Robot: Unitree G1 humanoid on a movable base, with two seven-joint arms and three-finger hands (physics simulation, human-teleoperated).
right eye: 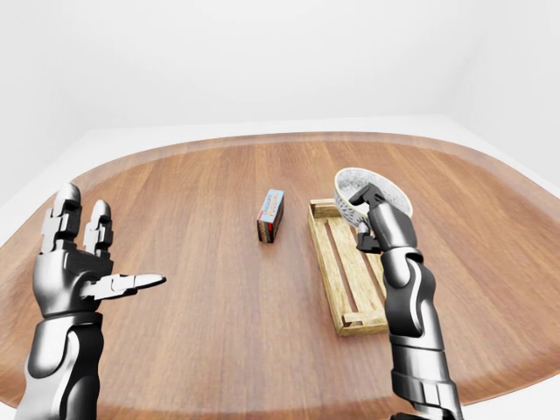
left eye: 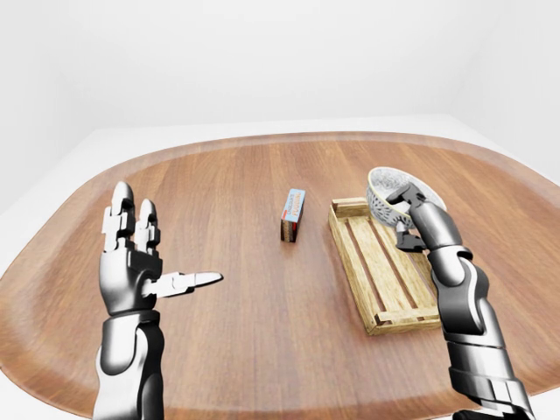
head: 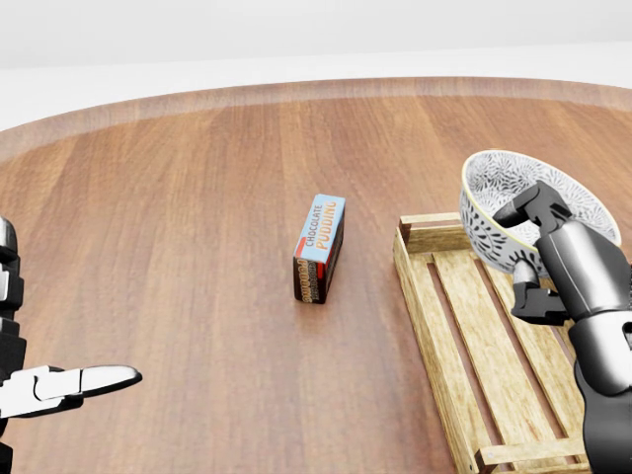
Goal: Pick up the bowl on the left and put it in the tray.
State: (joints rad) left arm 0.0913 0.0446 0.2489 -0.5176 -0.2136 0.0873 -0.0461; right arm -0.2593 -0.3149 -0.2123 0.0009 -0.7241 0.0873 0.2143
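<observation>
My right robot hand (head: 558,259) pinches the rim of the patterned bowl (head: 499,193), tilted over the head view's top-right end of the wooden tray (head: 417,296). My left robot hand (left eye: 131,262) is spread open.

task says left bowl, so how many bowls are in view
1. The bowl, held in the right robot hand over the tray, at its upper end, head view.

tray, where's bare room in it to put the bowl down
The tray is bare along all its slats. Only its top right corner in the head view is crowded, where the right hand holds the bowl.
</observation>
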